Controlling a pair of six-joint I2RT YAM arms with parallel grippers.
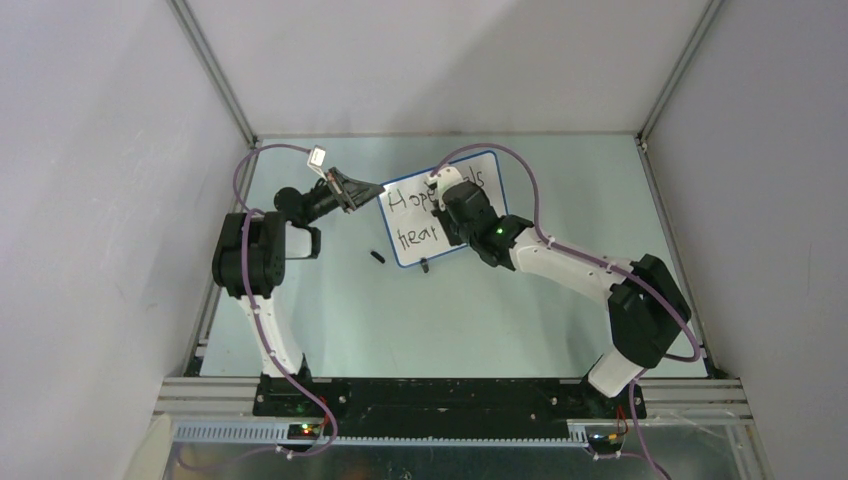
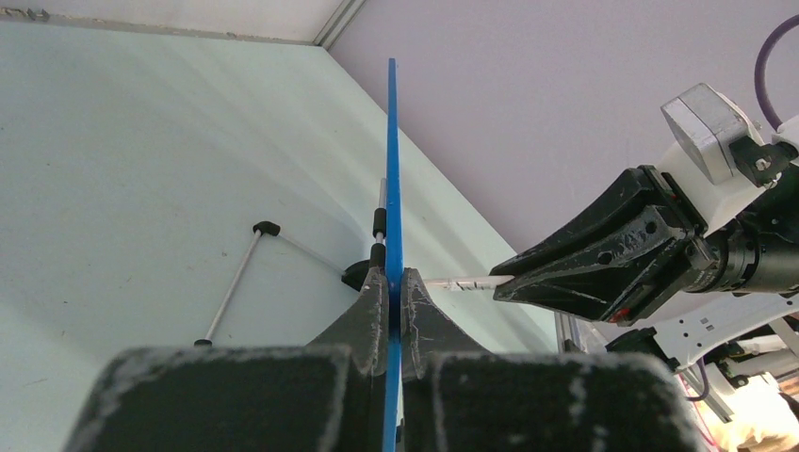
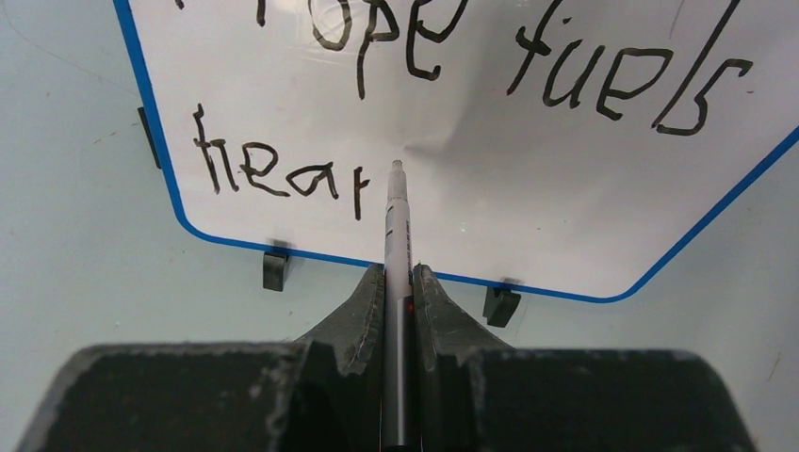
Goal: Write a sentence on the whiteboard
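The whiteboard (image 1: 410, 215), white with a thin blue frame, stands on the table. My left gripper (image 1: 372, 190) is shut on its left edge; in the left wrist view the frame (image 2: 392, 169) runs edge-on between the fingers. The sentence (image 3: 452, 56) reads "Hope fuels" on the top line and "hear" (image 3: 273, 169) below. My right gripper (image 3: 399, 278) is shut on the marker pen (image 3: 397, 221), whose tip hovers just over the board just right of the "r". In the top view my right gripper (image 1: 450, 205) covers the board's middle.
A small black marker cap (image 1: 377, 257) lies on the table left of the board's lower corner. Two black clip feet (image 3: 274, 267) hold the board's bottom edge. A thin metal rod stand (image 2: 236, 281) lies behind the board. Enclosure walls ring the table.
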